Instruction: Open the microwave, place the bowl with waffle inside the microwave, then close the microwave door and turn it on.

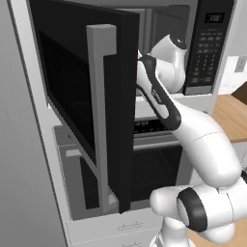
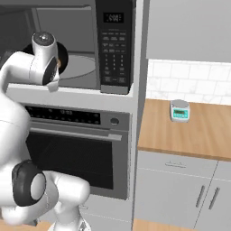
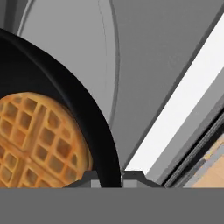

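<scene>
One round gridded waffle [image 3: 37,140], black bowl [image 3: 87,118]

black bowl [image 3: 65,100], orange-brown grid-patterned waffle [image 3: 39,140], black microwave door [image 1: 82,91]

1. Microwave [image 2: 115,45]: cavity open, grey interior with round turntable [image 2: 79,65]; keypad and display at right.
2. Robot arm: white, reaching into the cavity; black bowl [image 2: 62,55] partly visible behind the wrist.
3. Oven [image 2: 72,149]: directly below.
4. Wooden counter [image 2: 189,131]: carries a small scale [image 2: 180,110].
</scene>
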